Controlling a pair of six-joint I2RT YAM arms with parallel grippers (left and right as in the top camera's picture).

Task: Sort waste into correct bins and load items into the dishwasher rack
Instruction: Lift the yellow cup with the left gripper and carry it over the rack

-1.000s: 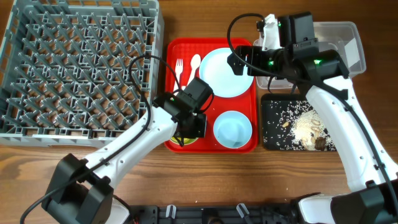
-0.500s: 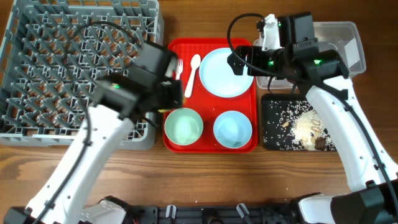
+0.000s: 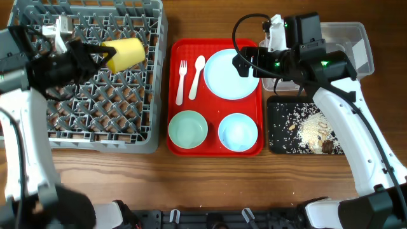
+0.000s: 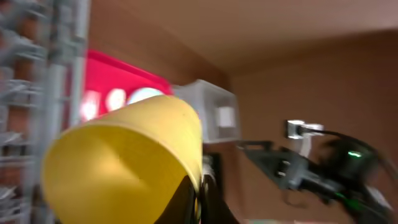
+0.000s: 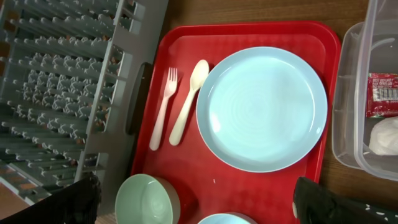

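Clerk: Where is the yellow cup (image 3: 125, 54)?

Inspector: It lies on its side above the far right part of the grey rack (image 3: 38, 127). Its mouth faces the left gripper (image 3: 103, 56), which is pinched on the cup's rim. The cup is clear above the pegs.

Clerk: And the rest?

Inspector: The red tray (image 3: 214, 105) carries the light-blue plate (image 3: 230, 74), with the fork (image 3: 181, 81) and spoon (image 3: 198, 76) side by side to its left. The pale-green bowl (image 3: 187, 129) and light-blue bowl (image 3: 238, 132) sit at the tray's near edge. The right gripper (image 5: 196, 190) hangs over the tray, spread wide and holding nothing. The sachet (image 5: 380, 94) and tissue (image 5: 385, 137) lie in the clear tub (image 3: 359, 32). The grains (image 3: 311, 130) lie in the black tray (image 3: 275, 105).
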